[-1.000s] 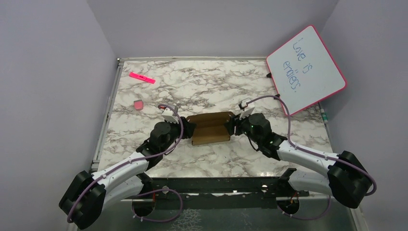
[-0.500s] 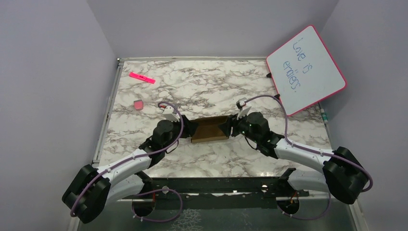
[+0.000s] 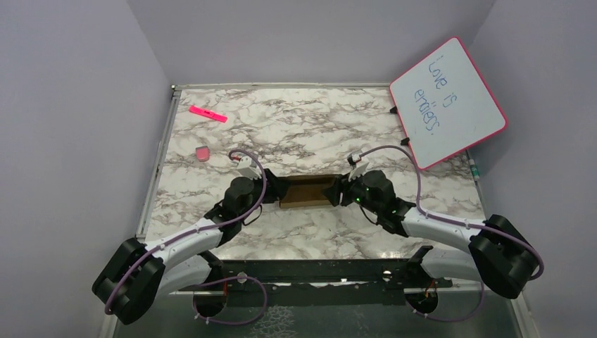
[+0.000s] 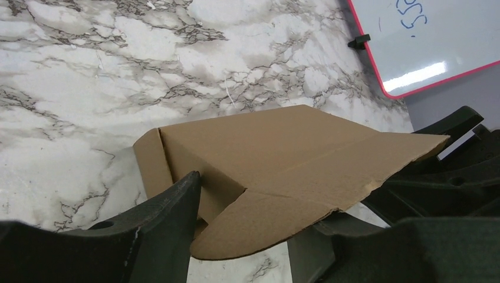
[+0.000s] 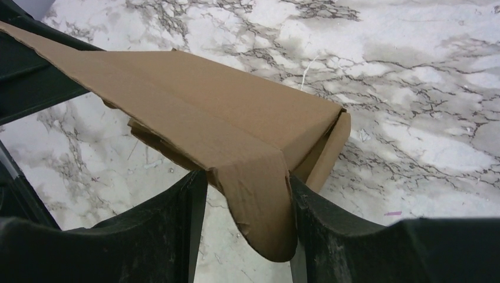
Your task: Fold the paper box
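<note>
The paper box (image 3: 307,191), plain brown cardboard and partly folded, sits at the middle of the marble table between my two arms. My left gripper (image 3: 276,189) holds its left end and my right gripper (image 3: 336,190) its right end. In the left wrist view the paper box (image 4: 277,147) spans the frame, a rounded flap hanging down between the fingers of the left gripper (image 4: 253,230), one finger pressed against its side wall. In the right wrist view the right gripper (image 5: 247,218) pinches a rounded end flap of the paper box (image 5: 200,106) from both sides.
A pink-framed whiteboard (image 3: 448,102) with writing leans at the back right and also shows as the whiteboard (image 4: 424,41) in the left wrist view. A pink marker (image 3: 208,113) and a pink eraser (image 3: 202,153) lie at the back left. Purple walls surround the table.
Both grippers have closed in a little on the box ends and come nearer to each other. The box now looks shorter and narrower from above.
</note>
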{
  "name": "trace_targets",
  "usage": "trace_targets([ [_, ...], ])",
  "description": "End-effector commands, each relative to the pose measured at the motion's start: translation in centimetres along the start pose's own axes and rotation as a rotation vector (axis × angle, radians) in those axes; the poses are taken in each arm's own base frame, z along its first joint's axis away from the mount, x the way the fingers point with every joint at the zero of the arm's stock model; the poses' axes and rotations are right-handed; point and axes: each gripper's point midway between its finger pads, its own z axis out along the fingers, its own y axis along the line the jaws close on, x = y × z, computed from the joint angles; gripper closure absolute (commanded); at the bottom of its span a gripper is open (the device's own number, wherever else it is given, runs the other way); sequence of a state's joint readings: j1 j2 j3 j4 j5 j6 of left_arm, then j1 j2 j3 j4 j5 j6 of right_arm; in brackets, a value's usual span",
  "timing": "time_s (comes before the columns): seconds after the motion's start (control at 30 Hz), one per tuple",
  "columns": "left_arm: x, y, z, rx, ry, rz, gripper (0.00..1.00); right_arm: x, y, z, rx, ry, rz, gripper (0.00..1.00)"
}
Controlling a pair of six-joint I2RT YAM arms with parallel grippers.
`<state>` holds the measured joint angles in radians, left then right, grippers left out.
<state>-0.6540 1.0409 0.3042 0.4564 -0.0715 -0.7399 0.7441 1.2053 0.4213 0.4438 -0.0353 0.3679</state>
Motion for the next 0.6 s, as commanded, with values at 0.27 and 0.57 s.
trace_targets([
  [0.27,2.8,1.6,-2.1,0.024,0.033,-0.038,0.45,1.6,-0.2,-1.7,-0.005,0.011,0.008,0.44],
  [0.57,1.2,1.4,-5.0,0.004,-0.008,-0.056,0.29,-0.9,-0.9,-5.2,0.079,-0.039,0.031,0.33],
])
